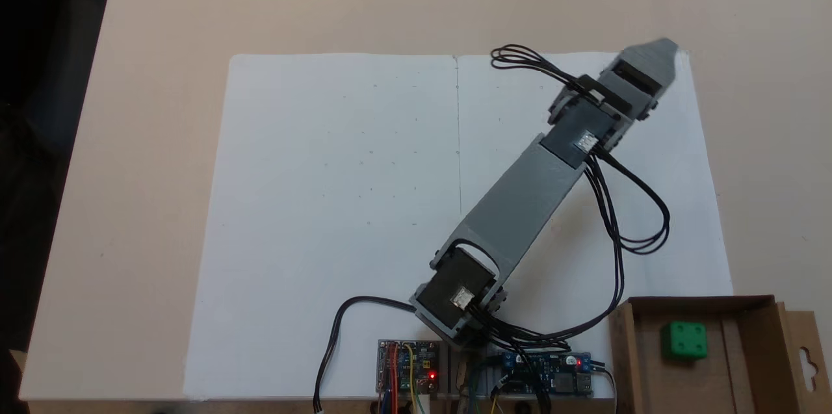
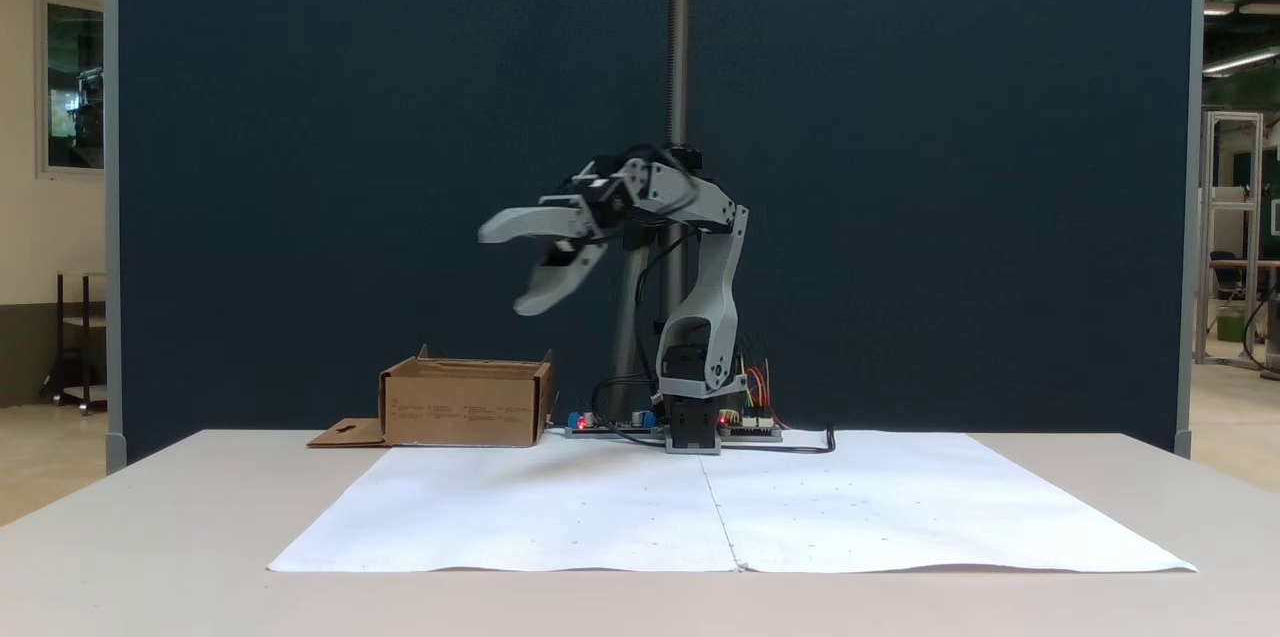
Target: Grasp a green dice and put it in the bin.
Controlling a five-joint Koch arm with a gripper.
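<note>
With green dice (image 1: 684,340) already seated in bin (image 1: 625,362) and gripper (image 2: 512,269) raised, fingers apart w/ nothing held, arm is best parked clear of counter (image 1: 162,11) w/o contact.

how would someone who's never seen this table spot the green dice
Find the white paper sheet covering the table; past its lower right corner in the top-down fixed view sits a shallow brown cardboard bin. The green dice lies inside it, on the floor. It is the one bright green thing here, a small rounded cube with four pips up.
</note>
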